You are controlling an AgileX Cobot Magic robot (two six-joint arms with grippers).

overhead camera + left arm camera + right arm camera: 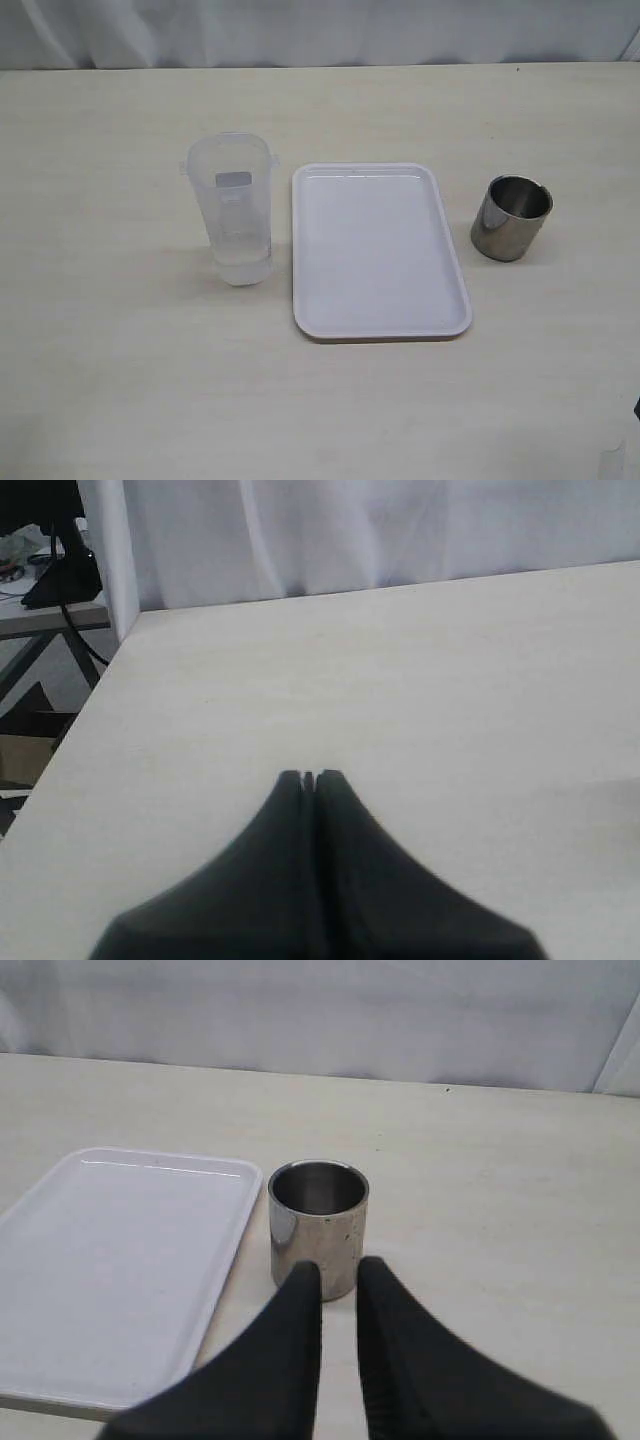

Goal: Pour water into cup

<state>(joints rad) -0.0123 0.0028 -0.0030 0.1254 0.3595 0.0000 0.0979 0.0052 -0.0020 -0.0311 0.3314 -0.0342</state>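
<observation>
The steel cup (pixel 511 218) stands upright on the table, right of a white tray (pixel 380 250). A translucent plastic beaker (pixel 232 210) stands left of the tray with a little clear water (pixel 243 262) in its bottom. In the right wrist view my right gripper (pixel 338 1268) hangs well back from the cup (pixel 318 1222), its jaws a narrow gap apart and empty. My left gripper (pixel 309 776) is shut and empty over bare tabletop; the beaker does not show in its view. Neither gripper shows in the exterior view.
The tray (pixel 110 1260) lies beside the cup in the right wrist view. A white curtain (pixel 320 30) backs the far table edge. The left wrist view shows the table's side edge (pixel 95 695) with a stand and cables beyond.
</observation>
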